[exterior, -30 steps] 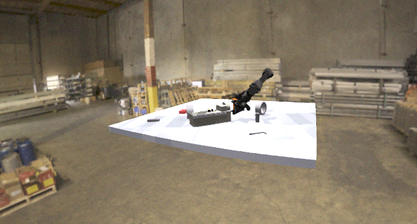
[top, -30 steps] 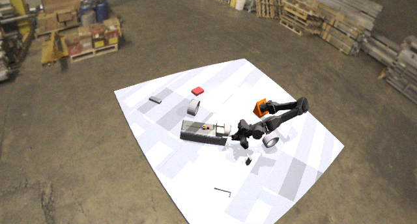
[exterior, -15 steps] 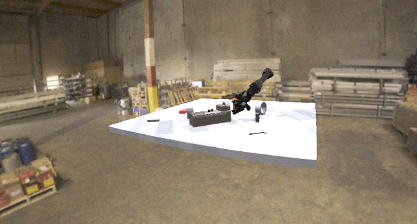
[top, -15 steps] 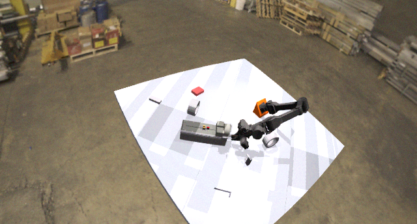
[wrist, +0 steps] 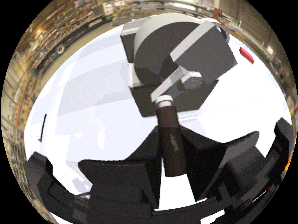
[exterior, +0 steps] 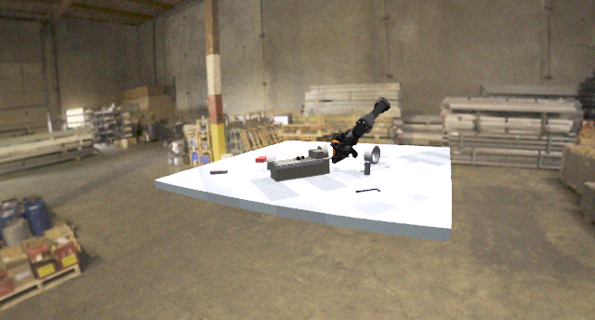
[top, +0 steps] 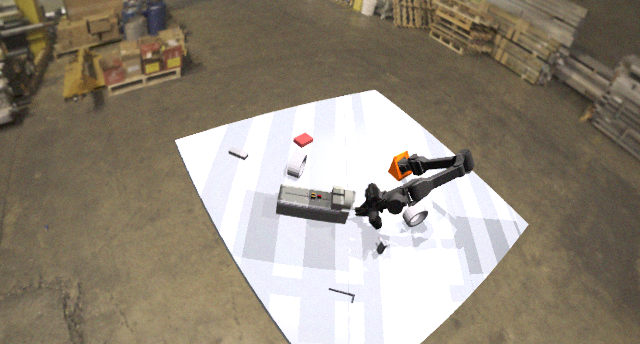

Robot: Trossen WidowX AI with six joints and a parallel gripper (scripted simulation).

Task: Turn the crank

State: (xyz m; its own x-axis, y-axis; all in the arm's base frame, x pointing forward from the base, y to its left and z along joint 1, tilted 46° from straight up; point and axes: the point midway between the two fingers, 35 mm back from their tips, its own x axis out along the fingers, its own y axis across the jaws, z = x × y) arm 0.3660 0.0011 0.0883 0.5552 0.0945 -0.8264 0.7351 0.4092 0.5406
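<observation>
The machine (top: 312,204), a long grey box, lies near the middle of the white platform (top: 280,304). On its top, the red pointer (top: 319,196) sits just beside the brass marks (top: 313,196); whether it is exactly level with them is too small to tell. At the machine's end nearest the arm, the gripper (top: 361,207) is closed narrowly on the dark crank handle (wrist: 170,143). A roll of tape (top: 415,216) stands just beside the arm, and a red block (top: 303,139) lies well behind the machine.
</observation>
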